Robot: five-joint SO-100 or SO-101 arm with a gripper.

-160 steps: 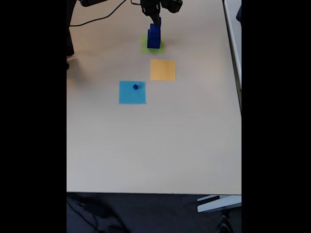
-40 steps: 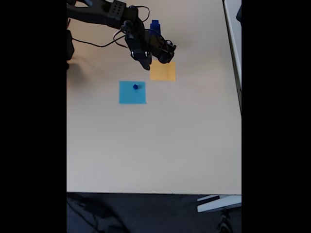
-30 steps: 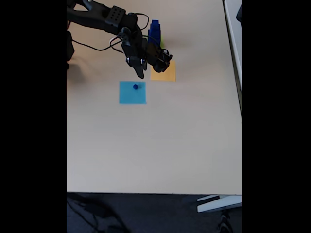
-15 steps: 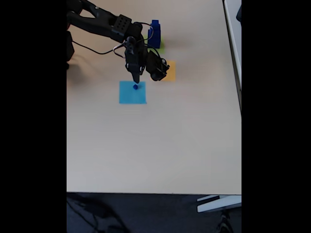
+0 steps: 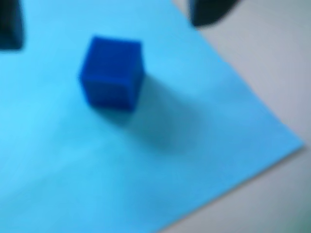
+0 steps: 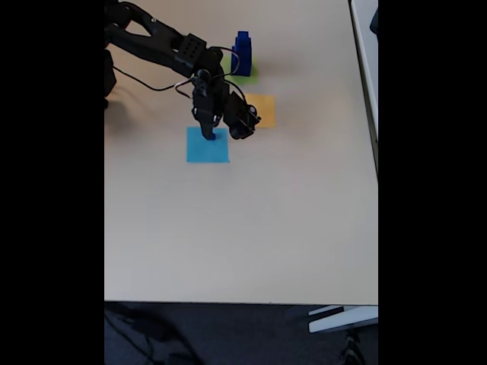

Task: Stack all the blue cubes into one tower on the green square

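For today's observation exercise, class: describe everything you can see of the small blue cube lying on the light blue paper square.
The small blue cube is a dark blue, solid-looking block with a matte, plastic-like surface and slightly soft edges, though the wrist view is blurred. It sits flat on the light blue paper square, turned a little so that its top and two side faces show, and it casts a shadow on the paper. The open claw is right above it; its dark fingertips flank the cube without touching it.
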